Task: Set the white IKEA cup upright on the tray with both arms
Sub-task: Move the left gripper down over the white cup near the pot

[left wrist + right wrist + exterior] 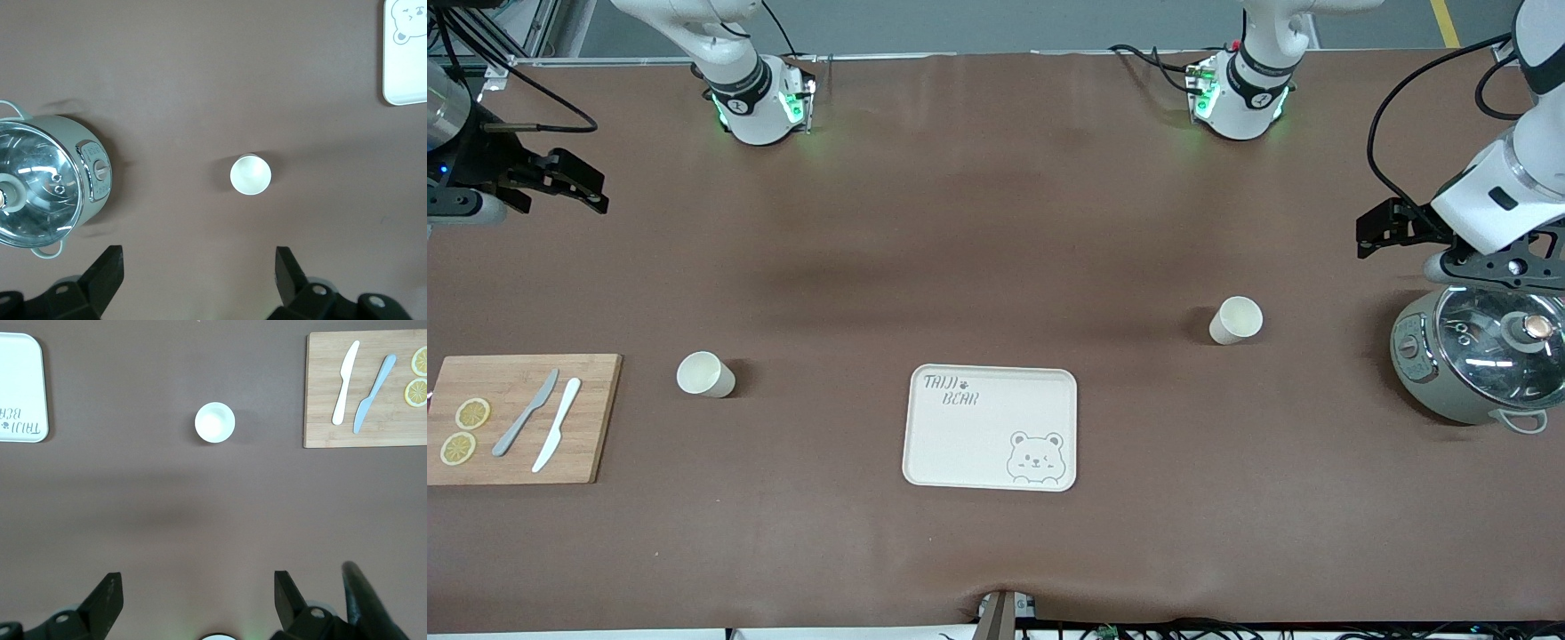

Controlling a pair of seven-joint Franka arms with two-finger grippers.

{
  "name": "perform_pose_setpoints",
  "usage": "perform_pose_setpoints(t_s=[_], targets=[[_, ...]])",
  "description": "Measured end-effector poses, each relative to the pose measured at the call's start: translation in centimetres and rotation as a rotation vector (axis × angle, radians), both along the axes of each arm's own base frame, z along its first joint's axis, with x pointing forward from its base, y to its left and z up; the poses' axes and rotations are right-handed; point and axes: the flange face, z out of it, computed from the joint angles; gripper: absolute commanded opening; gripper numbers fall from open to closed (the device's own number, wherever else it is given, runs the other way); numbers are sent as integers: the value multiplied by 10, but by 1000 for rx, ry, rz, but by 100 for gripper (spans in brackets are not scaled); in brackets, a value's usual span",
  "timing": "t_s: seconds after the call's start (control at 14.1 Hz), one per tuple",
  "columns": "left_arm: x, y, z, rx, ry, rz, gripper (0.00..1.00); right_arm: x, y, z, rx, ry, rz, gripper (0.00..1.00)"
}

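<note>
**Nothing placed yet: both cups are standing off the tray**

The tray (990,427) is lying bare near the middle of the table, so the whole task is still waiting to be done. Two white cups are sitting on the brown table (996,222), both upright with mouths opening upward and their long axes running vertical. One cup (1235,320) is standing toward the left arm's end, between the tray and the lidded pot (1480,356); the other cup (705,374) is standing toward the right arm's end, between the tray and the cutting board (520,418) (which is carrying two knives and lemon slices).

The left gripper (199,277) is hovering high over the table near the pot, its jaws spread wide and holding nothing. The right gripper (198,600) is hanging over its own end, jaws likewise wide and empty. By my judgement, reaching, grasping, carrying and setting down are all remaining.
</note>
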Motion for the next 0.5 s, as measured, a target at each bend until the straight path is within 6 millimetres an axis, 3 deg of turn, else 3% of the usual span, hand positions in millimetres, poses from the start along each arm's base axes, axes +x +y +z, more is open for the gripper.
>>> perform_pose_setpoints(t_s=[0.5], targets=[[1, -4, -2, 0, 3, 0, 100, 0, 0, 0, 0, 1, 0, 100]])
